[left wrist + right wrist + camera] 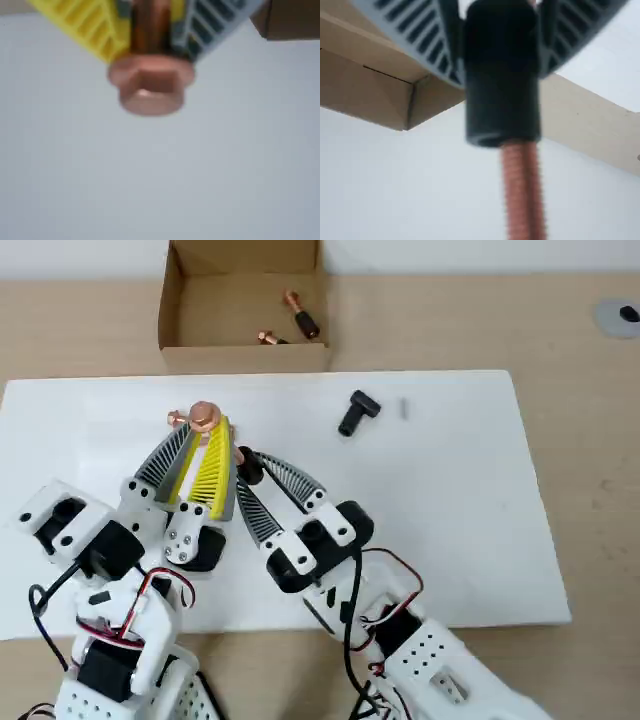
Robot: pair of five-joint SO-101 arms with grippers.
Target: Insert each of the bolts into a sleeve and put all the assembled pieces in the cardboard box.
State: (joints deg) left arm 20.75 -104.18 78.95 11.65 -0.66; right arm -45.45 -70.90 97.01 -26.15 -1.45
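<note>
High view: the left gripper [205,435] is closed on a copper bolt [204,417] over the white mat [450,520], the right gripper [247,468] just beside it is closed on a black sleeve [246,464], two loose sleeves lie on the mat, and two assembled pieces [300,315] lie in the cardboard box [170,310]. Left wrist view: yellow and grey fingers [85,20] clamp the bolt's shaft, head outward. Right wrist view: grey fingers [415,35] clamp the black sleeve, a copper threaded shaft [522,195] protruding from it.

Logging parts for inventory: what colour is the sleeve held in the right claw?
The sleeve is black; the right wrist view shows it best.
</note>
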